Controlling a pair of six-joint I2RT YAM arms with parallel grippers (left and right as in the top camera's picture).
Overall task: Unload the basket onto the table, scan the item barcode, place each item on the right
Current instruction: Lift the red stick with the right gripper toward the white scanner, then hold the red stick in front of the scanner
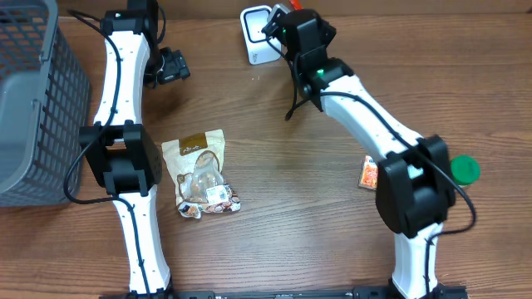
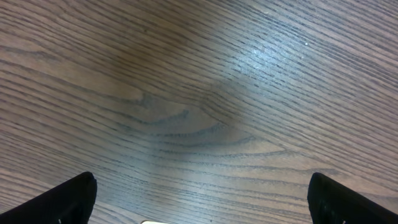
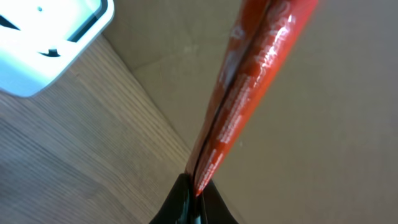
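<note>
The scan step was in hand. The right gripper (image 3: 194, 200) was clenched on the lower edge of a red packet (image 3: 249, 93), holding it at the top of the overhead frame, just beside the white scanner (image 1: 256, 35). The left gripper (image 1: 170, 66) stood spread wide and empty in the upper left, over bare table (image 2: 199, 93) and well apart from the scanner. By my judgement the next move called for turning the packet until its barcode faced the scanner. The right wrist view showed the packet edge-on, with fine print along the seam and, as far as that blurred print allowed, no barcode in sight. That view alone gave the grip itself, the two dark fingers pinching the seam at the bottom of the frame, with the scanner's corner at upper left. Overhead, the arm hid nearly all of the packet, leaving only an orange sliver at the top edge. Only the overhead view showed the wider layout: a bag (image 1: 199, 176) lying flat lower left of centre, and a basket (image 1: 33, 100) at the left edge.
</note>
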